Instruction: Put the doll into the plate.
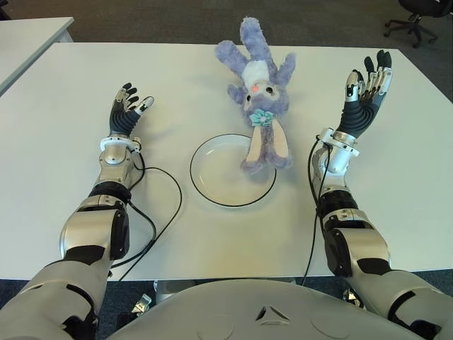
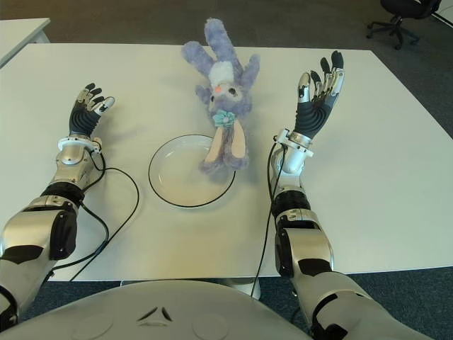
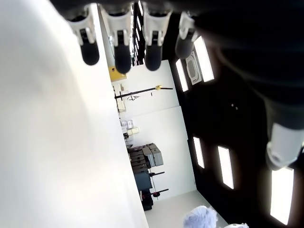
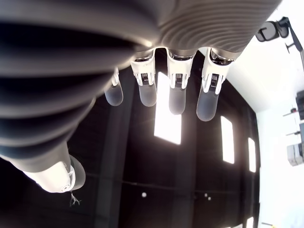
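Note:
A purple plush bunny doll (image 1: 258, 88) lies on the white table (image 1: 396, 177), head toward the plate, its long ears reaching over the rim of the white plate (image 1: 216, 173). The rest of its body stretches away from the plate toward the table's far side. My right hand (image 1: 366, 88) is raised to the right of the doll, palm up, fingers spread, holding nothing. My left hand (image 1: 129, 106) shows to the left of the plate, fingers relaxed and empty. A purple bit of the doll (image 3: 202, 219) shows in the left wrist view.
Black cables (image 1: 159, 205) loop on the table beside my left forearm, close to the plate's left rim. A second white table (image 1: 28, 35) stands at the far left. An office chair (image 1: 417, 18) stands on the floor beyond the far right corner.

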Available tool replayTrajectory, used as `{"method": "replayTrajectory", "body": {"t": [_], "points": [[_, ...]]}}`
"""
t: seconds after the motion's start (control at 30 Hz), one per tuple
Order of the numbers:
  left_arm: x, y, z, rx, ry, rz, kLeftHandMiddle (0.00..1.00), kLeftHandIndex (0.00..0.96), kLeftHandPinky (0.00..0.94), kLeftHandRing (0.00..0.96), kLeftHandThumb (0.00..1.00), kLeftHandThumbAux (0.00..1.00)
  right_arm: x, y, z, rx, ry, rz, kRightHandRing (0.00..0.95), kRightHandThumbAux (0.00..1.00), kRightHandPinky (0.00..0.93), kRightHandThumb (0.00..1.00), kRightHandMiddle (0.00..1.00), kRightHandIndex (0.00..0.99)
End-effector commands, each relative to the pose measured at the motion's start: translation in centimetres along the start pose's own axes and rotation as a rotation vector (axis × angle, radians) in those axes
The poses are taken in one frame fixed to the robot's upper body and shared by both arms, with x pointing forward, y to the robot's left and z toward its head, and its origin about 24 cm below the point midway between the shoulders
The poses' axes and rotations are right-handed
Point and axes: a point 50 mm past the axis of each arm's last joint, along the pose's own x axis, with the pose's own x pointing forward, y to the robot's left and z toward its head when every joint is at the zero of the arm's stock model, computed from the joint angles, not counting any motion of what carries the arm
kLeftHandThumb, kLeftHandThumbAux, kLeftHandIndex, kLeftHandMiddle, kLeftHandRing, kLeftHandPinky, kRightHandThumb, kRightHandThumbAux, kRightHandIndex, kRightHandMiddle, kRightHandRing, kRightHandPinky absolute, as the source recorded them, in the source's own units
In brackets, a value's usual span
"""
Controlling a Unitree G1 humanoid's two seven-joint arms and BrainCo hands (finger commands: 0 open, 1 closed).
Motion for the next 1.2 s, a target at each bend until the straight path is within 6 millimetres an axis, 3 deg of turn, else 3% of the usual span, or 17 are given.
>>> {"method": "replayTrajectory", "body": {"t": [0.03,0.23,1.2], "points": [[-3.1,0.8,-4.5,-0.014,0.174,-0.021,0.118,0.0,0.105,0.117,0.0,0.555,-23.2,-12.9,-3.1,-0.53,0.772,0.212,0.101,0.594,0.192,0.522,0.056,0.022],[-3.1,0.9,-4.5,-0.018,0.18,-0.019,0.112,0.0,0.094,0.112,0.0,0.551,-23.3,-12.7,-3.0,-0.519,0.771,0.21,0.102,0.612,0.188,0.552,0.054,0.02],[-3.1,0.9,-4.4,0.004,0.177,-0.019,0.127,0.0,0.096,0.122,0.0,0.543,-24.9,-12.3,-2.3,-0.502,0.781,0.264,0.081,0.599,0.144,0.493,0.059,0.019]]}}
